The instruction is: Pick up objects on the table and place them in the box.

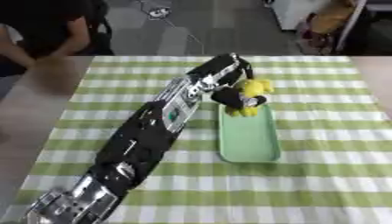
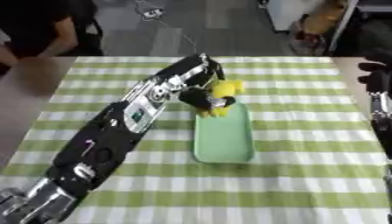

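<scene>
left hand (image 1: 233,97) curled round a yellow plush toy (image 1: 251,94) at the far rim of the shallow pale green plastic tray (image 1: 249,140).
green-and-white checked tablecloth (image 1: 329,131) lies bare around the tray (right hand (image 2: 375,72) shows at the right edge, fingers unclear).

Soft even daylight, overall mild blur.

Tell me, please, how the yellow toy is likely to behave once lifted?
The yellow toy looks plush, so probably soft and light. Its limbs may flop. It seems unlikely to roll or break; the left hand curls around it above the green tray.
</scene>
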`<move>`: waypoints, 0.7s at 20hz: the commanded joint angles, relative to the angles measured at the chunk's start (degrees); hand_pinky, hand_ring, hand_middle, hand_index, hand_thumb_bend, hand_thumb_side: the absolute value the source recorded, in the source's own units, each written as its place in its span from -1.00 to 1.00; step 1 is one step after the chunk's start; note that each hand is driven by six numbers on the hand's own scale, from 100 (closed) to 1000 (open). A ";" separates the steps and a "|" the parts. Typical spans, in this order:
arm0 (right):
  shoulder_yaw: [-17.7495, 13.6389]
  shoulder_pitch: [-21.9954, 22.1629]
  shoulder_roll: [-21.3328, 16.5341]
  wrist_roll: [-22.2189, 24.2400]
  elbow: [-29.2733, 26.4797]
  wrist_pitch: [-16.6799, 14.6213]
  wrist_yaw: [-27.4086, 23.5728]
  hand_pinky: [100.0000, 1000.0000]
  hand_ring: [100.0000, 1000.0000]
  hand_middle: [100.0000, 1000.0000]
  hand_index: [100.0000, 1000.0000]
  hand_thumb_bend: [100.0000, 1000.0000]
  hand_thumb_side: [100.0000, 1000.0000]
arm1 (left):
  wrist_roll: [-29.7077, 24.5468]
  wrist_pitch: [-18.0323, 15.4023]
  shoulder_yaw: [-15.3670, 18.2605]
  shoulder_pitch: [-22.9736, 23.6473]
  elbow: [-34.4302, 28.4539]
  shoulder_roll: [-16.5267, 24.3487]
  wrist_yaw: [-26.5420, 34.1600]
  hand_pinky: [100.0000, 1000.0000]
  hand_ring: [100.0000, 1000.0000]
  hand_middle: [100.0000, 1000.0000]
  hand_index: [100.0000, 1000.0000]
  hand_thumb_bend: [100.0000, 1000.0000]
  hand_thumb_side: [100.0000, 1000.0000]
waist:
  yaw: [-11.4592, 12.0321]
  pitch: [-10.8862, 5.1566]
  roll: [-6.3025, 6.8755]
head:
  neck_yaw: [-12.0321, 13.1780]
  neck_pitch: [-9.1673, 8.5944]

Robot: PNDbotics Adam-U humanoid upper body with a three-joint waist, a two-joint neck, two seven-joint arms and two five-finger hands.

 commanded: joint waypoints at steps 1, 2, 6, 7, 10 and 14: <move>-0.11 -0.85 -0.47 0.07 -1.19 -0.14 -0.14 0.32 0.48 0.51 0.71 -0.75 0.62 | -1.57 -0.70 -0.34 -1.15 -0.63 0.08 -1.91 -0.16 0.03 0.25 0.36 0.60 0.23 | -0.07 -0.69 -0.26 | 0.28 -0.57; -0.12 -0.84 -0.47 0.07 -1.18 -0.14 -0.12 0.32 0.48 0.51 0.71 -0.75 0.62 | -1.96 -0.80 -0.25 -1.07 -0.69 0.10 -2.55 -0.19 0.00 0.21 0.33 0.58 0.22 | -0.03 -0.69 -0.26 | 0.25 -0.55; -0.12 -0.84 -0.47 0.06 -1.18 -0.16 -0.11 0.32 0.47 0.51 0.71 -0.75 0.62 | -2.63 -0.92 -0.10 -0.92 -0.72 0.14 -3.95 -0.04 0.11 0.35 0.42 0.60 0.25 | 0.06 -0.67 -0.28 | 0.23 -0.52; -0.11 -0.85 -0.47 0.07 -1.18 -0.16 -0.11 0.32 0.47 0.51 0.71 -0.75 0.62 | -2.70 -0.93 -0.07 -0.89 -0.72 0.15 -4.11 -0.03 0.12 0.34 0.42 0.60 0.26 | 0.09 -0.65 -0.29 | 0.22 -0.53; -0.09 -0.87 -0.48 0.10 -1.19 -0.18 -0.11 0.32 0.47 0.51 0.71 -0.75 0.62 | -2.69 -0.93 -0.06 -0.68 -0.68 0.19 -4.41 0.01 0.13 0.35 0.42 0.58 0.26 | 0.17 -0.61 -0.31 | 0.19 -0.53; -0.12 -0.82 -0.45 0.08 -1.23 -0.18 -0.10 0.32 0.47 0.51 0.71 -0.76 0.62 | -2.45 -0.89 -0.02 -0.50 -0.79 0.30 -4.52 0.03 0.14 0.35 0.42 0.57 0.26 | 0.20 -0.57 -0.27 | 0.20 -0.56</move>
